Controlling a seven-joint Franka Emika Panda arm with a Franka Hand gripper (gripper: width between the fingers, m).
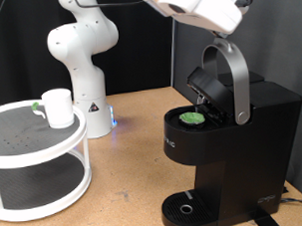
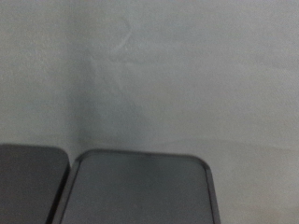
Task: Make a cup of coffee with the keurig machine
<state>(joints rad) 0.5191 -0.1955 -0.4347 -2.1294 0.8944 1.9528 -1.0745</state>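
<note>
Tool point(image 1: 222, 16) above keurig point(image 1: 227, 140), grip state unclear, nothing held. Lid raised, pod point(image 1: 193, 118) seated. Cup point(image 1: 58, 106) on rack point(image 1: 38, 147), not under spout.

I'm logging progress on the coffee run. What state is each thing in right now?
Keurig machine: lid raised, handle up.
Pod: seated in the open chamber, green top showing.
Cup: upright on the white stand's top shelf, not at the machine.
Drip tray: nothing on it.
Gripper: fingertips out of view; the hand is above the machine.
</note>
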